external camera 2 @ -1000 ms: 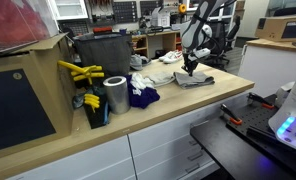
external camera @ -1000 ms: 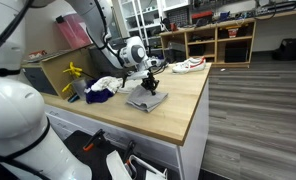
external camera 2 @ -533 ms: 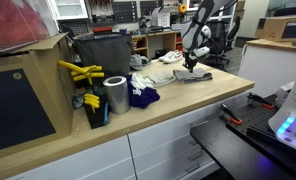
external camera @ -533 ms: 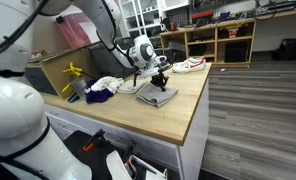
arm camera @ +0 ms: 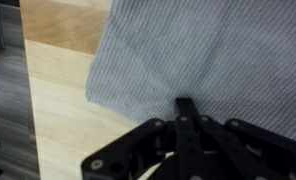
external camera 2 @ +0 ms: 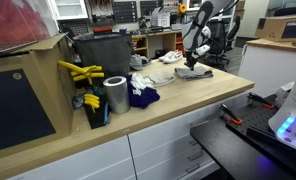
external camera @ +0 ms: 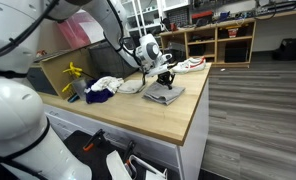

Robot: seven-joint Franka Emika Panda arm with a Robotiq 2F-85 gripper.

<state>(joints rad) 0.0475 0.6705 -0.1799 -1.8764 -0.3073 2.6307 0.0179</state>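
A grey folded cloth lies on the wooden table near its long open edge. It also shows in the other exterior view and fills the upper right of the wrist view. My gripper points down onto the cloth's top, with its fingers closed together and pinching the fabric. It shows in both exterior views and in the wrist view. The pinch point itself is hidden under the fingers.
A pile of white and purple cloths lies beside the grey cloth, toward a black bin. A silver can and yellow tools stand at the table's end. A white shoe lies at the far end.
My gripper has dragged the grey cloth along the table, away from the cloth pile and toward the end with the white shoe. The jaws stay shut on it.
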